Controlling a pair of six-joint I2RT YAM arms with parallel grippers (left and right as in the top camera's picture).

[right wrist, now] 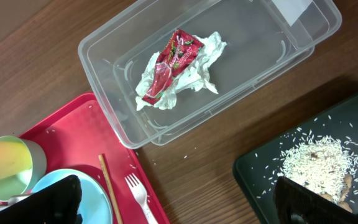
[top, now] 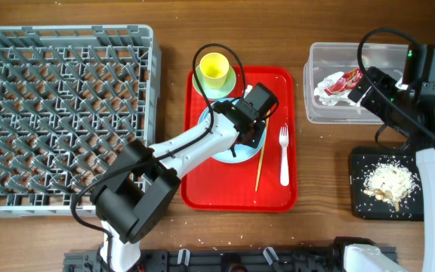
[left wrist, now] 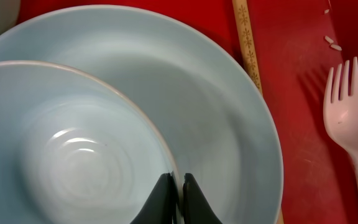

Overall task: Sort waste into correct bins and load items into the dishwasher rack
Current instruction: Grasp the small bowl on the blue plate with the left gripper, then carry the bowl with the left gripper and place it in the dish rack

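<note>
Bowl (left wrist: 73, 155) sits nested on the plate (left wrist: 216, 112) on the red tray (left wrist: 303, 93). The left fingers (left wrist: 161, 202) are almost closed and pinching its rim at the bottom of the wrist view, I'd guess to carry it to the rack (top: 66, 32) on the left. The right fingers (right wrist: 55, 199) are spread wide and empty over the desk (right wrist: 42, 37). The wrapper (right wrist: 173, 59) is already in the tub (right wrist: 104, 56) and the rice (right wrist: 319, 158) is on the black tray (right wrist: 253, 174). Can't read the wrapper's print.

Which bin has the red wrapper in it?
The clear tub: the wrapper lies inside it on crumpled white paper. The black tray holds rice and some brown bits.
</note>
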